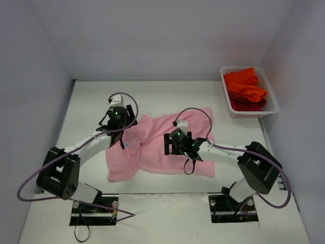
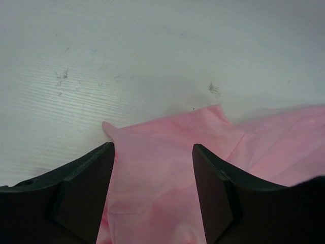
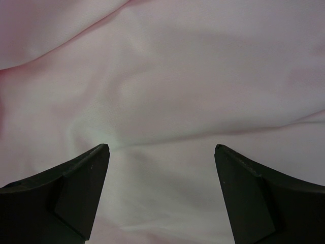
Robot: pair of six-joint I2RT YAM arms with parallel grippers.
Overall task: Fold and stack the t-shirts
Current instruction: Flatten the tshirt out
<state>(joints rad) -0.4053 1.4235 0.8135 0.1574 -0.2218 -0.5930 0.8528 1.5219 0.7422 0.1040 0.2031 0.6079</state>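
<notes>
A light pink t-shirt lies spread and rumpled across the middle of the table. My left gripper hovers at the shirt's upper left edge. In the left wrist view this gripper is open, and a pointed flap of the pink cloth lies flat between its fingers, ungripped. My right gripper is over the shirt's middle. In the right wrist view it stands wide open above smooth pink fabric, holding nothing. Bright orange-red t-shirts are piled in the basket.
A white mesh basket stands at the back right corner, close to the right wall. White walls close in the table on the left, back and right. Bare white tabletop lies beyond the shirt's edge.
</notes>
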